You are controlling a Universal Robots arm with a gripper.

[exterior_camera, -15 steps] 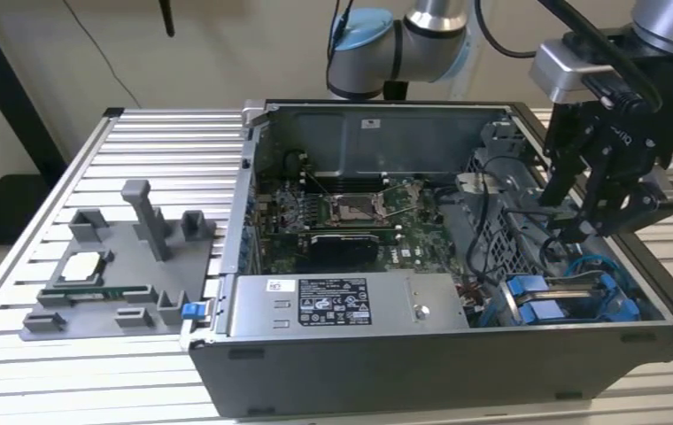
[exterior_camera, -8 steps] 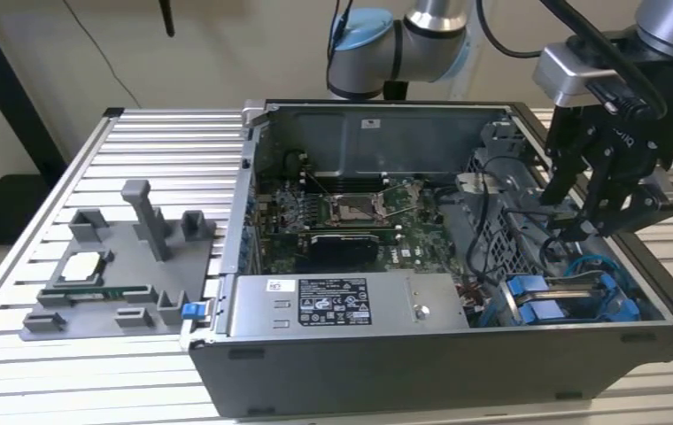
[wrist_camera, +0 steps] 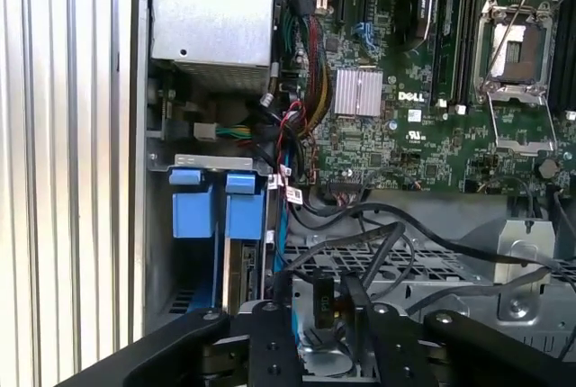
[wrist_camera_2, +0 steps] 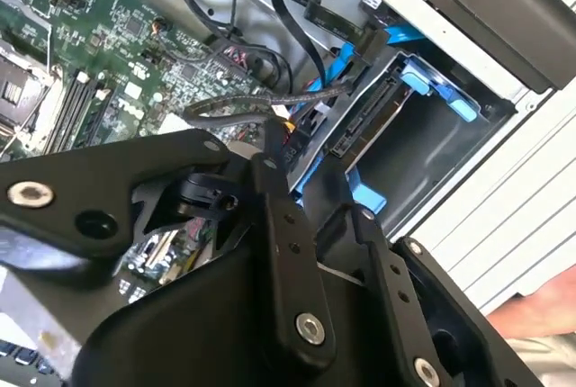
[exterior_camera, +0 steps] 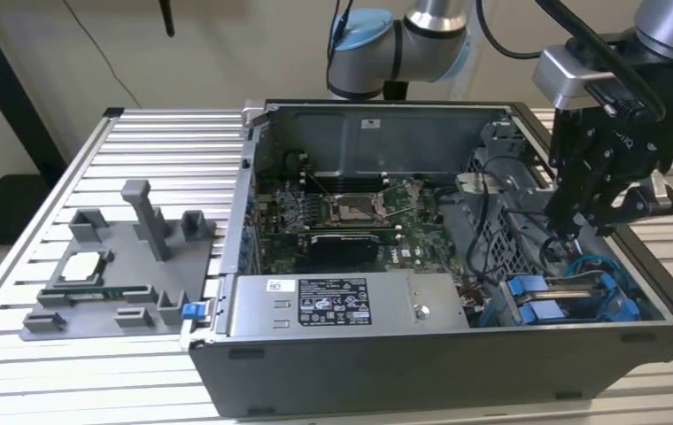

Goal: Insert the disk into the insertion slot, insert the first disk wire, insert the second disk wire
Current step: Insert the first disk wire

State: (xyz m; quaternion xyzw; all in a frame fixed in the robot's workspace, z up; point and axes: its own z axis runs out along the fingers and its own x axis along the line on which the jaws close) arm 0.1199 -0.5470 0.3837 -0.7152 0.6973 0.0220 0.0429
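Over at the upper right of the exterior view, the gripper hangs nose-down inside the open computer case, poised above the insertion slot in the lower right of that frame. In the first wrist view its fingers look open above a small black plug, the end of a disk wire. That gap is a judgement, but the plug lies below the parted pads, and a black lead loops away over the perforated metal.

Now the relation that counts. The disk lies just beside the gripper and lower down, toward the case's near corner in the exterior view. It appears already seated in the slot, with blue carrier tabs at its end. It stands on edge, so the gripper faces a narrow strip whose length runs from the tabs back toward the fingers. Plug and disk are near but apart, and no contact shows.

The second wrist view adds the connector strip along the disk's edge, and loose black cables crossing close by it. The exterior view adds height, with the fingertips clear above the cage. The first wrist view is the one that gives the plug below the fingers.
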